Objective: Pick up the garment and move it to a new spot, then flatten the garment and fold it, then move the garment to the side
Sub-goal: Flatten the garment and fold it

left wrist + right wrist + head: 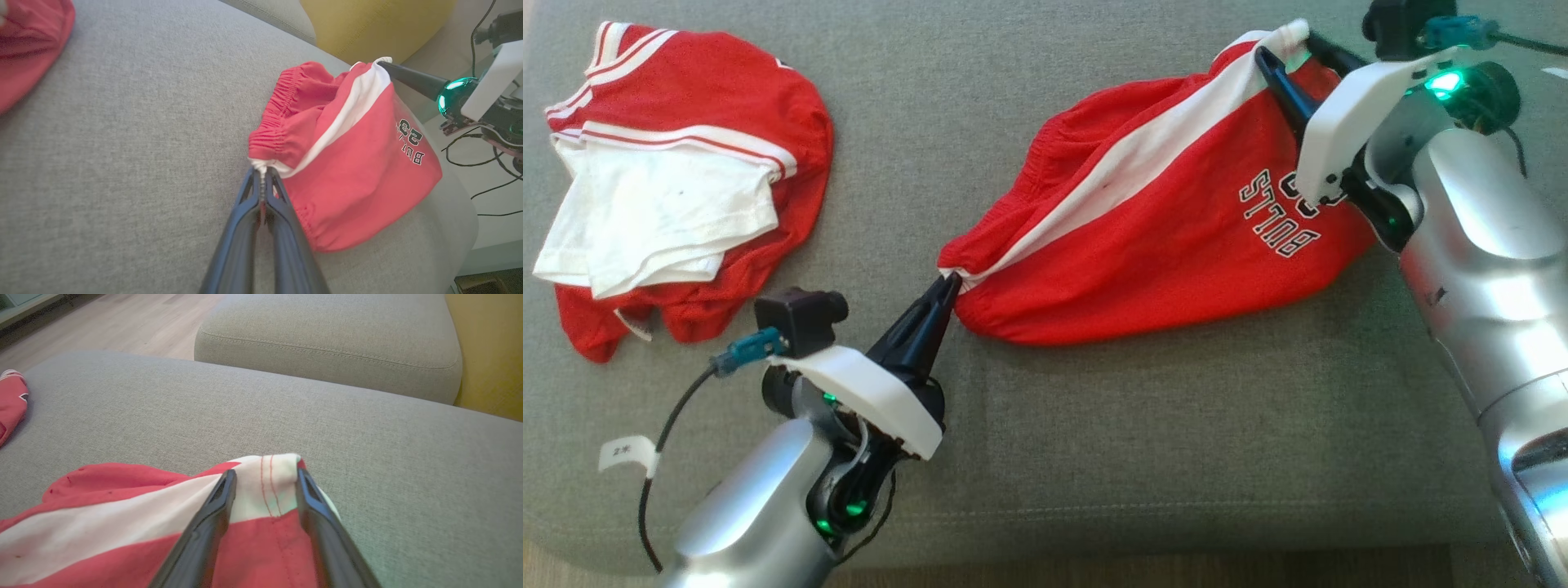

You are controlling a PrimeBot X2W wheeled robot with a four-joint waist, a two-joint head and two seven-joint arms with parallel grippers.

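Left gripper point(949, 282) is clamped on the waistband corner of the red shorts point(1160, 237). Right gripper point(265, 473) jaws stand apart, straddling the white-striped hem on the grey cushion point(1094, 425).

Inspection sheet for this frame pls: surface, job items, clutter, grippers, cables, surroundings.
Surface: grey sofa cushion.
Job's things: red shorts, white stripe, stretched between both grippers.
Clutter: crumpled red-and-white jersey, far left, apart from the shorts.
Grippers: left gripper shut on the waistband corner; right gripper open, fingers astride the white hem.
Cables: black tagged cable below the left gripper; loose cables on the floor.
Surroundings: second grey cushion, yellow cushion, wooden floor.
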